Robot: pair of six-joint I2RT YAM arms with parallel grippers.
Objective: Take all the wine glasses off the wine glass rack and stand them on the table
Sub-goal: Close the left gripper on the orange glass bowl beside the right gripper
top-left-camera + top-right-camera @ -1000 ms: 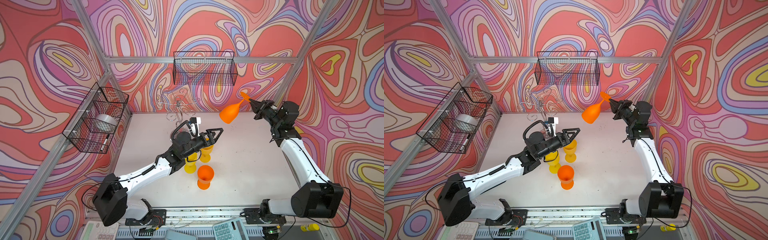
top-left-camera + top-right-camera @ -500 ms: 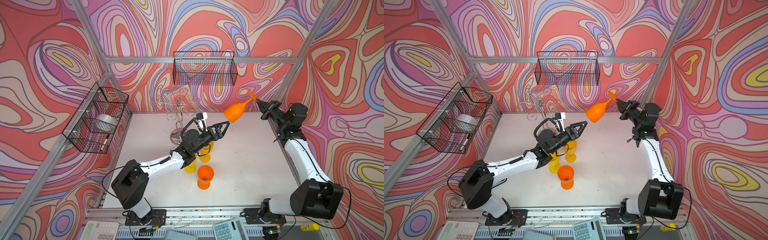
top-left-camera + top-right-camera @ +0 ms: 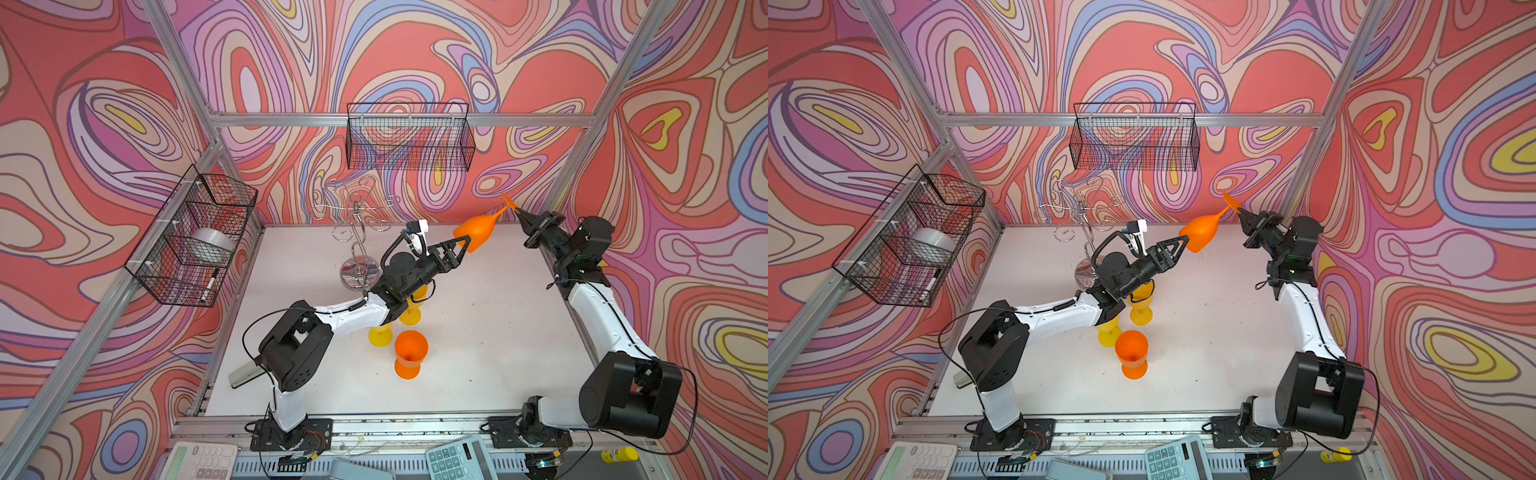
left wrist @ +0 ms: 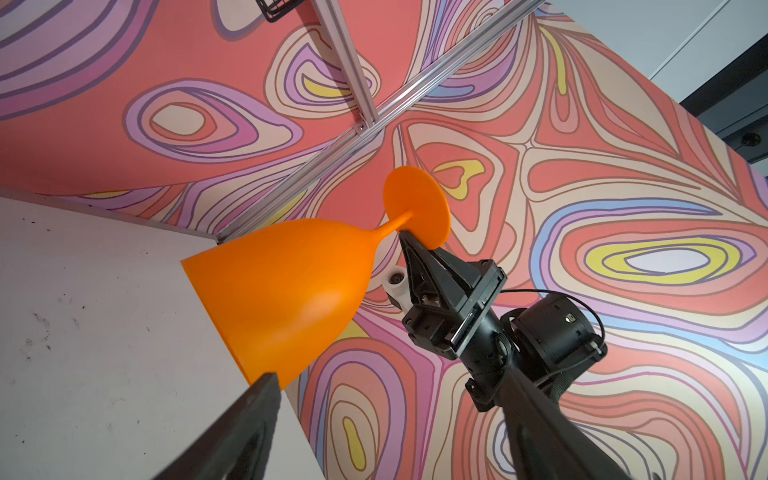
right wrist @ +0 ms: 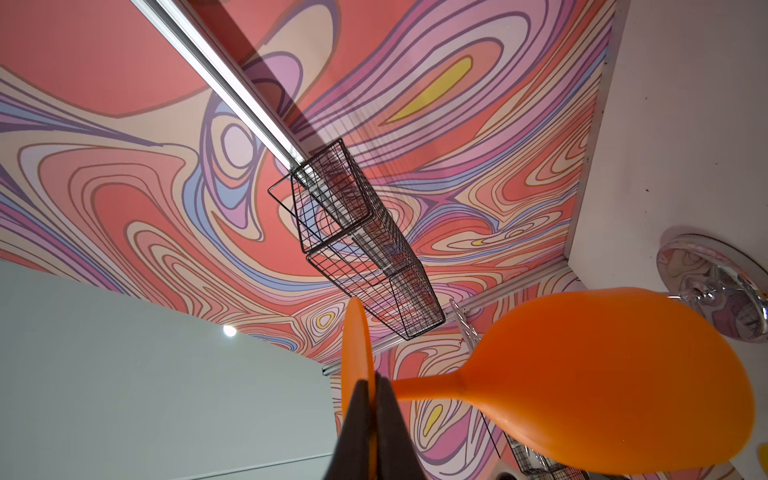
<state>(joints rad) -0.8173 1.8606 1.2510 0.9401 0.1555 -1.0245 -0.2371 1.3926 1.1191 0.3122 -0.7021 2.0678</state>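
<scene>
An orange wine glass hangs tilted in the air, off the chrome wine glass rack, which stands at the back left of the table. My right gripper is shut on the edge of the glass's foot disc. In the left wrist view the bowl's mouth points left, past the fingers of my left gripper. That gripper is open, one fingertip right at the bowl's rim; nothing lies between the fingers.
Two yellow glasses and an orange one stand upright under the left forearm. Black wire baskets hang on the back wall and the left wall. The rack's mirrored base shows beyond the bowl.
My right gripper carried the glass a little to the right and tilted it. My left arm reached right, bringing its open fingers up to the bowl's rim.
</scene>
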